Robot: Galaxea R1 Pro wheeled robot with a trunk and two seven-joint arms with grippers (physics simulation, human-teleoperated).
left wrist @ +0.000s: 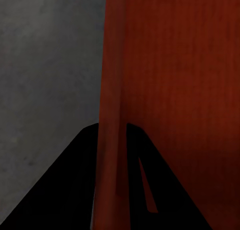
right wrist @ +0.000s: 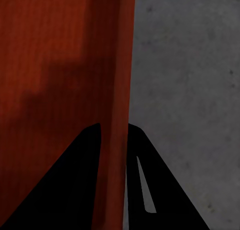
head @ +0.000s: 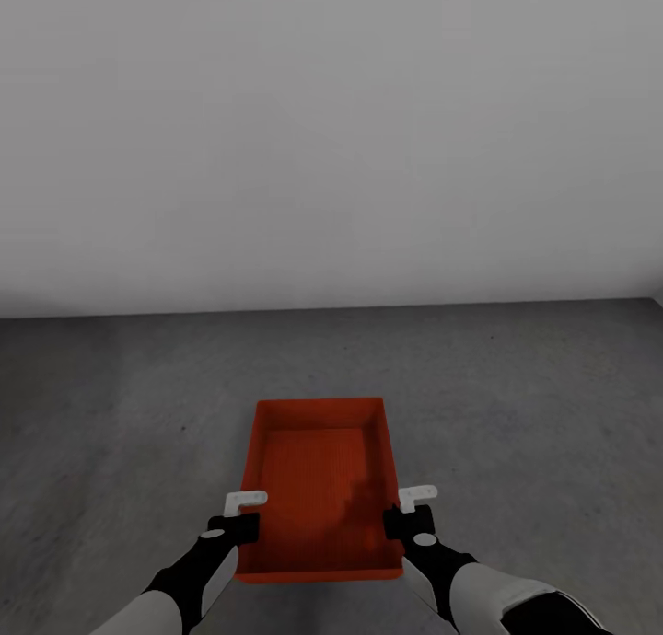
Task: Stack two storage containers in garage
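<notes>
The orange-red container hangs between the two arms over the grey concrete floor, its long axis running straight away from the robot toward the white wall. The left gripper pinches the left side wall and the right gripper the right, each wall sitting between nearly closed fingers. Both holds sit toward the near end, so I'd expect it to go straight down.
</notes>
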